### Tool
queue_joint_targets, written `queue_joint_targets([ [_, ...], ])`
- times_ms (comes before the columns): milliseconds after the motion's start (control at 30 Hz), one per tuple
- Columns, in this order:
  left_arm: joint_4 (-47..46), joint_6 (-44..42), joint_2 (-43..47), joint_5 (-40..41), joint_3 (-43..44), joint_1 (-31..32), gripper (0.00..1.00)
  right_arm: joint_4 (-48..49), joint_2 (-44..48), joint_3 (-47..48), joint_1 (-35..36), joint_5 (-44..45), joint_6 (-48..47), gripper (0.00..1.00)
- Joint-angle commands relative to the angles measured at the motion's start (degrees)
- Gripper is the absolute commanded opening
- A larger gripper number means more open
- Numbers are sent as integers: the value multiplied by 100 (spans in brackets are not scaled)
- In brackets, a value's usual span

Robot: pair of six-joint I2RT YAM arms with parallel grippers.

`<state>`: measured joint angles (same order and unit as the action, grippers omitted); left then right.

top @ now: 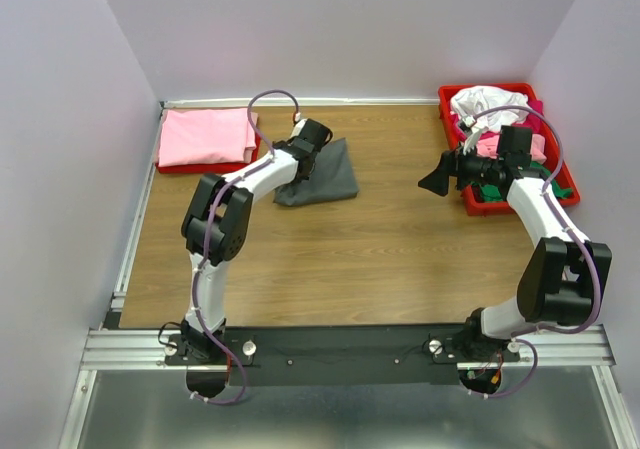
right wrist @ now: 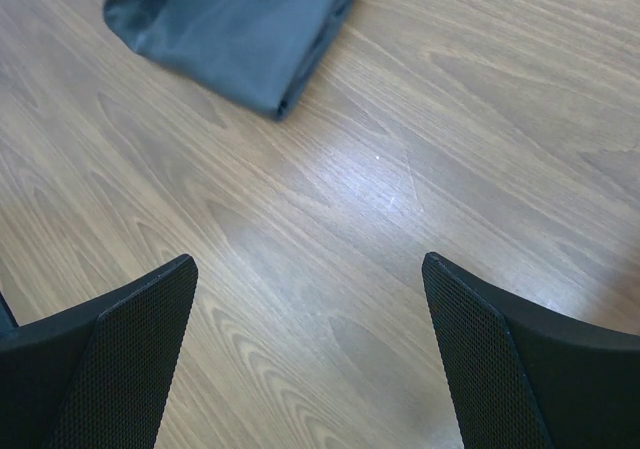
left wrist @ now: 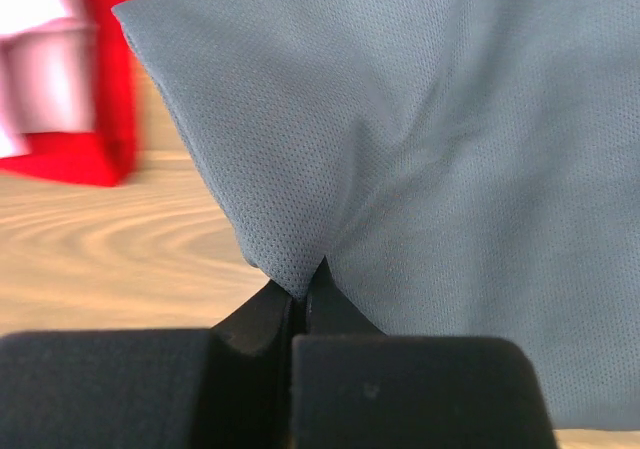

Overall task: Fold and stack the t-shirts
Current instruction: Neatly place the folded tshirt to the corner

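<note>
The folded dark grey cloth t-shirt (top: 330,174) lies on the wooden table (top: 380,259), left of centre and toward the back. It is just right of the folded pink t-shirt (top: 205,136). The left gripper (left wrist: 300,294) is pressed together on the grey shirt's left edge, so the left arm is nearer. The right gripper (right wrist: 310,309) is spread and empty, well apart to the right. Only the left wrist view shows the pinch; only the top view shows the pink shirt whole.

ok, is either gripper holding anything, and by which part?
Left gripper is shut on the grey shirt, pinching a tuck of cloth at its edge. Right gripper is open over the table, holding nothing.
</note>
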<state>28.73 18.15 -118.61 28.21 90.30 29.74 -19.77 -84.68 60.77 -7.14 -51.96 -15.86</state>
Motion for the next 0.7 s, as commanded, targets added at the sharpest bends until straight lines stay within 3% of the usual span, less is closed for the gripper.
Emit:
queue_joint_targets([
  [0, 247, -373, 268, 1327, 172, -73, 0, -1, -57, -74, -51, -86, -75, 100],
  [400, 467, -1103, -118, 2540, 1111, -249, 0, -27, -83, -66, -60, -130, -84, 100],
  [667, 441, -1507, -303, 2752, 1569, -512, 0, -45, -110, -57, -86, -174, -111, 100],
])
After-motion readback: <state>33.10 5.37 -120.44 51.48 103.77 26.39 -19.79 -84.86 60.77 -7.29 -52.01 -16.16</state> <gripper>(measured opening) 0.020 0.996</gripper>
